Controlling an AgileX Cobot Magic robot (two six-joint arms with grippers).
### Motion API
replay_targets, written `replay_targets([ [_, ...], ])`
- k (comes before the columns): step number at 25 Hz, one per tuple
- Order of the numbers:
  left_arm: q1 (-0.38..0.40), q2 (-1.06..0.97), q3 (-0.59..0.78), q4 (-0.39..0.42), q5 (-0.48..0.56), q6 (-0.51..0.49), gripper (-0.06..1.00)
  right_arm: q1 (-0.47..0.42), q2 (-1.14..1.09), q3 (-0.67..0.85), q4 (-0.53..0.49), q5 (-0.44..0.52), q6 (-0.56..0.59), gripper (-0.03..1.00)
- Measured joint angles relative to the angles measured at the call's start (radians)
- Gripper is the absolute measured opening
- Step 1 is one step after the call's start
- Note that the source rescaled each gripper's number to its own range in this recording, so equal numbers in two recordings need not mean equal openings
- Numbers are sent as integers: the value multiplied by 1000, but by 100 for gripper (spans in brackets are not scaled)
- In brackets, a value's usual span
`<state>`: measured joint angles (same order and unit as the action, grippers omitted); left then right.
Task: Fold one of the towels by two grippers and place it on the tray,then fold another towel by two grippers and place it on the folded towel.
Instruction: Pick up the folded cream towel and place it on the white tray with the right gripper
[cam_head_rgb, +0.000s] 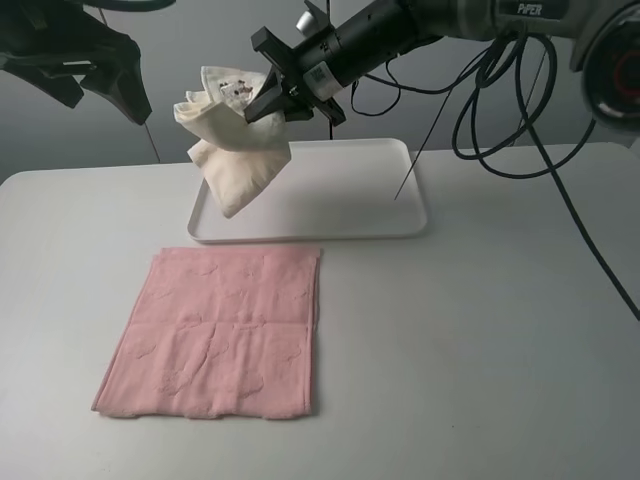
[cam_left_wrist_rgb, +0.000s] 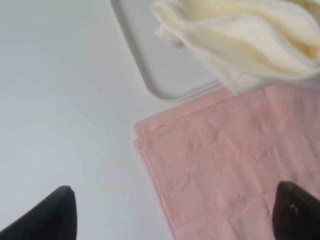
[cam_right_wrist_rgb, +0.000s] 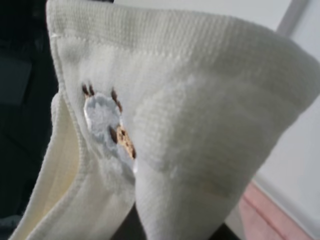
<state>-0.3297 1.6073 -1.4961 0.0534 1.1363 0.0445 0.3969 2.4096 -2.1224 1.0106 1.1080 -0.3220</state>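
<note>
My right gripper (cam_head_rgb: 275, 100) is shut on a bunched cream towel (cam_head_rgb: 235, 150) and holds it in the air over the left end of the white tray (cam_head_rgb: 360, 200). The towel hangs in loose folds and fills the right wrist view (cam_right_wrist_rgb: 190, 125), where a small embroidered animal shows. A pink towel (cam_head_rgb: 225, 335) lies flat, folded in half, on the table in front of the tray. My left gripper (cam_head_rgb: 105, 95) is raised at the far left, open and empty. Its dark fingertips (cam_left_wrist_rgb: 55, 215) stand wide apart above the pink towel's corner (cam_left_wrist_rgb: 235, 160).
The tray's near left corner (cam_left_wrist_rgb: 160, 70) shows in the left wrist view with the cream towel (cam_left_wrist_rgb: 250, 40) hanging over it. Black cables (cam_head_rgb: 500, 110) hang from the right arm behind the tray. The white table (cam_head_rgb: 480, 350) stretches to the right.
</note>
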Motion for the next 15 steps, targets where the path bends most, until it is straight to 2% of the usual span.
replay_targets([
  [3,0,13,0,-4,0,7,100,0,53,-34,-52,-66,8,10],
  [7,0,14,0,-4,-1,12,100,0,90,-37,-213,-145,53,10],
  [15,0,14,0,-2,-5,17,100,-16,149,-39,-406,-217,133,10],
])
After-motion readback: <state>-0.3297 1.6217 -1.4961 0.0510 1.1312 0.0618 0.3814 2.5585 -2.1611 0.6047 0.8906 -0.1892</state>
